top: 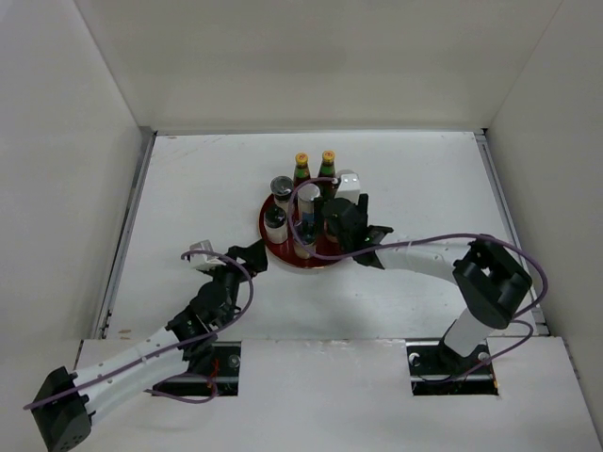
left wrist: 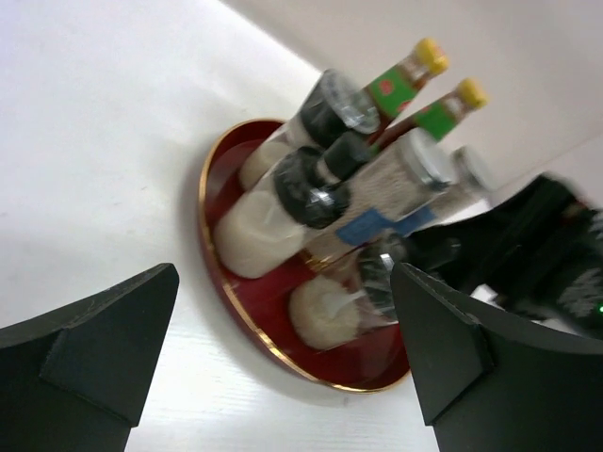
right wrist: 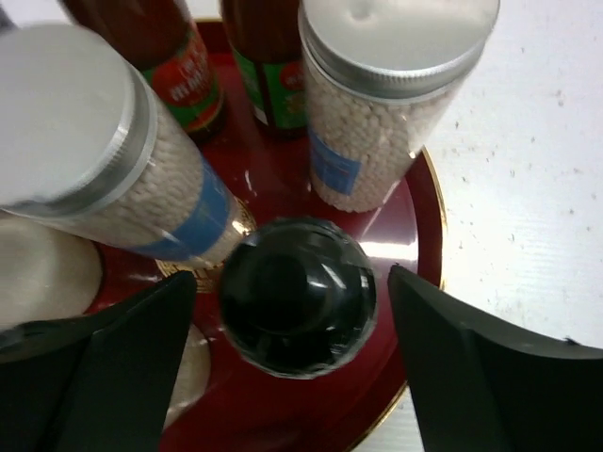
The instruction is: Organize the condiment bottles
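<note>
Left tool gapes wide, empty, just off the red tray on my worktop. Condiment bottles stand clustered on that tray. Right tool straddles the dark-lidded jar, wide, not gripping; rigid, slick, probably light, so I'd pinch its body below the lid.

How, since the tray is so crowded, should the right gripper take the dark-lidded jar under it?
Pinch its round black lid from straight above; the open right gripper straddles it. Tall silver-topped cylinders stand close by, so the top is clearest.
</note>
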Action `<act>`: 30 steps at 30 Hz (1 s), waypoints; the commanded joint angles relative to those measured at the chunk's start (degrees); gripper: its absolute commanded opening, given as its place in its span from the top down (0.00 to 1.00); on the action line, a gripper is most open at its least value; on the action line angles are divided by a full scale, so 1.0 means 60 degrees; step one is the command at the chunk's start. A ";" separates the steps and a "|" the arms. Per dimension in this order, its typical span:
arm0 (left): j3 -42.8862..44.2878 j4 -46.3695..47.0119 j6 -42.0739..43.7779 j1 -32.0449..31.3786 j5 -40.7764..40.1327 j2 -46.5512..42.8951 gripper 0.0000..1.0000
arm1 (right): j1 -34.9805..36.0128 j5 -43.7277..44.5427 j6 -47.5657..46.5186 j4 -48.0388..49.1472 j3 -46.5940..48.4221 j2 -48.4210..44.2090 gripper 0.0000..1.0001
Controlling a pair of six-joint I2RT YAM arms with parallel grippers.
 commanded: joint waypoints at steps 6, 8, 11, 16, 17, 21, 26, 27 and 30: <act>0.0282 -0.1278 -0.0754 0.0686 0.0043 0.0919 0.00 | 0.0154 0.0849 -0.0070 0.0513 0.0016 -0.1925 0.00; 0.0356 -0.1601 -0.0930 0.0847 -0.0046 0.0963 0.00 | 0.0154 0.1245 -0.0128 0.0513 -0.0452 -0.2745 0.00; 0.0502 -0.1909 -0.1033 0.0965 0.0013 0.0949 0.00 | -0.0313 0.1743 -0.0071 0.0615 -0.1302 -0.3802 0.00; 0.1029 -0.2612 -0.1003 0.0950 0.0071 0.1211 0.00 | -0.2099 0.1658 0.0938 0.0527 -0.2708 -0.5091 0.00; 0.1117 -0.2729 -0.1047 0.0936 0.0086 0.1328 0.00 | -0.2450 0.1439 0.1129 0.0527 -0.2957 -0.5253 0.00; 0.1410 -0.3008 -0.1165 0.0848 0.0319 0.1666 0.00 | -0.3462 0.0296 0.1526 0.0601 -0.3559 -0.5343 0.00; 0.1820 -0.3828 -0.1209 0.1023 0.0481 0.1491 0.00 | -0.3947 0.0148 0.1921 0.0629 -0.3969 -0.5123 0.00; 0.1850 -0.3844 -0.1209 0.1052 0.0481 0.1403 0.00 | -0.3948 0.0162 0.1922 0.0746 -0.4013 -0.5064 0.00; 0.1865 -0.3815 -0.1165 0.1082 0.0496 0.1256 0.00 | -0.3992 0.0352 0.1805 0.0718 -0.3766 -0.4976 0.00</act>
